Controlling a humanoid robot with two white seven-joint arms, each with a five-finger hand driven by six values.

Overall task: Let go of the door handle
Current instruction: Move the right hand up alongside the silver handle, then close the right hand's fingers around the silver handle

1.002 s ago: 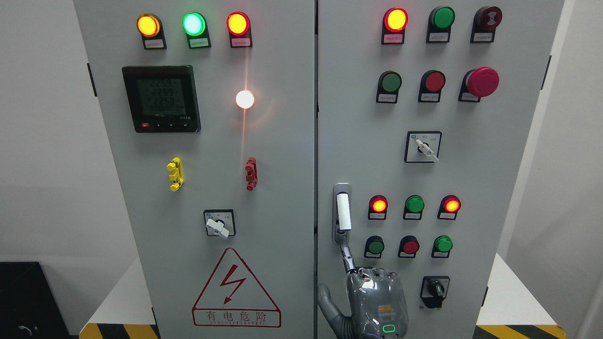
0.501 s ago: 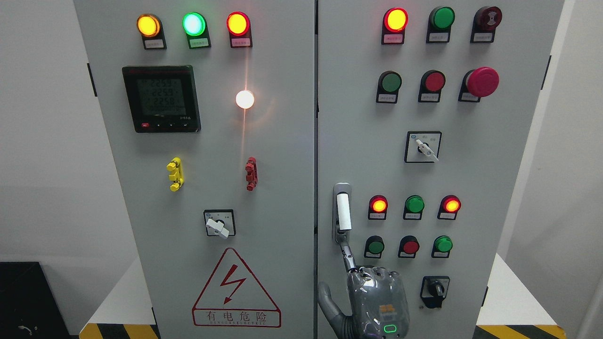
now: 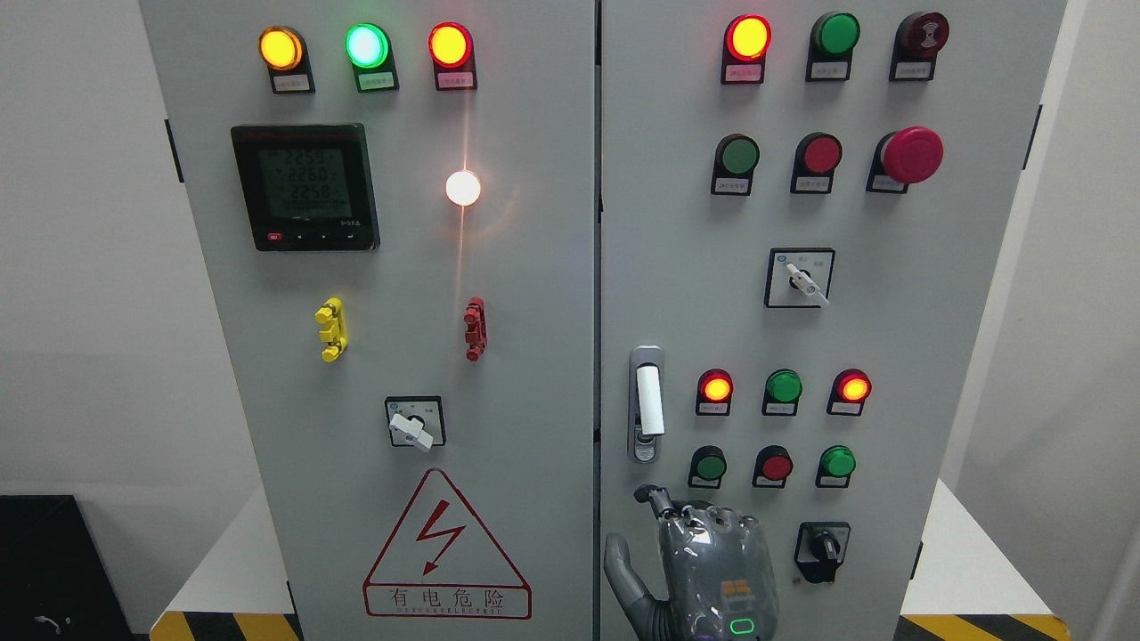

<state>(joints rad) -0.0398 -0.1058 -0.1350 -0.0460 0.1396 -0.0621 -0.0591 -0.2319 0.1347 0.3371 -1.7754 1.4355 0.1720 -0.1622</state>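
Observation:
The door handle [image 3: 647, 405] is a white vertical lever in a silver plate on the left edge of the right cabinet door [image 3: 891, 356]. My right hand [image 3: 704, 552] comes up from the bottom edge just below the handle, with its back toward the camera. Its fingers are curled and hold nothing. The bent index finger [image 3: 656, 499] sits a short way under the handle plate and is apart from it. The thumb [image 3: 621, 565] sticks out to the left. The left arm is out of view.
Both grey cabinet doors are closed. Lit lamps and push buttons [image 3: 784, 387] sit right of the handle, with a black rotary switch [image 3: 822, 545] beside my hand. The left door has a meter [image 3: 305, 187], a selector switch [image 3: 412, 425] and a warning triangle [image 3: 445, 552].
The index finger reached up to the bottom of the handle plate before. It has now curled back and dropped off it, and the hand has stayed at about the same height.

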